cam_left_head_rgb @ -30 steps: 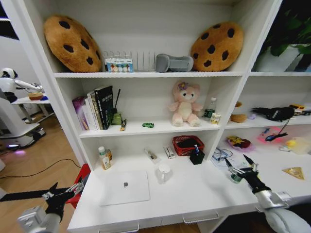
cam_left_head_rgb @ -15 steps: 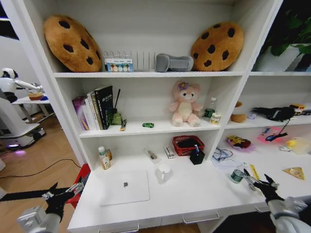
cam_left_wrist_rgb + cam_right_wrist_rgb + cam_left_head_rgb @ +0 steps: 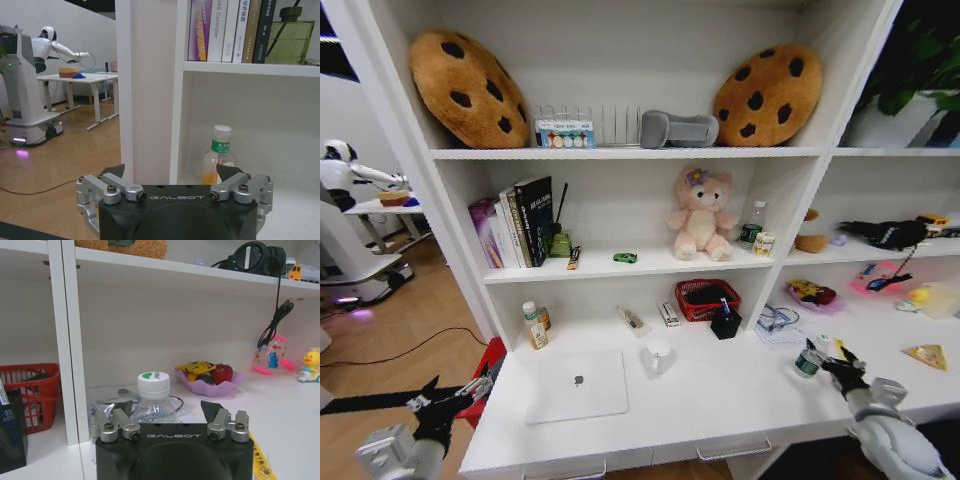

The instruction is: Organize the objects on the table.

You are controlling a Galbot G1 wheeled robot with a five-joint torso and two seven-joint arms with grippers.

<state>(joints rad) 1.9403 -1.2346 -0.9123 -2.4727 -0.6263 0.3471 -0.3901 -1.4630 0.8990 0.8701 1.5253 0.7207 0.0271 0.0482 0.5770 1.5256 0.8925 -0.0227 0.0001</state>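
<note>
A slim silver laptop [image 3: 578, 385] lies shut on the white table [image 3: 740, 400], front left. On the shelf above it sits a tiny green toy car [image 3: 625, 258]. Pens stand in a black holder [image 3: 725, 321] beside a red basket [image 3: 705, 298]. My right gripper [image 3: 832, 364] hovers low over the table's right part, just right of a small clear bottle [image 3: 807, 361]. In the right wrist view the white-capped bottle [image 3: 153, 401] stands between the spread fingers [image 3: 214, 414] of the right gripper [image 3: 165, 412], untouched. My left gripper [image 3: 455, 395] hangs open off the table's left end.
A white cup [image 3: 657, 354] stands mid-table and an orange-liquid bottle [image 3: 217, 154] at the back left. Books [image 3: 520, 220], a pink plush bear [image 3: 700, 215] and cookie cushions [image 3: 470, 88] fill the shelves. Toys and a purple fruit bowl [image 3: 210, 377] lie to the right.
My right gripper drew back to the right from the small bottle, then returned close beside it. The left arm has not moved.
</note>
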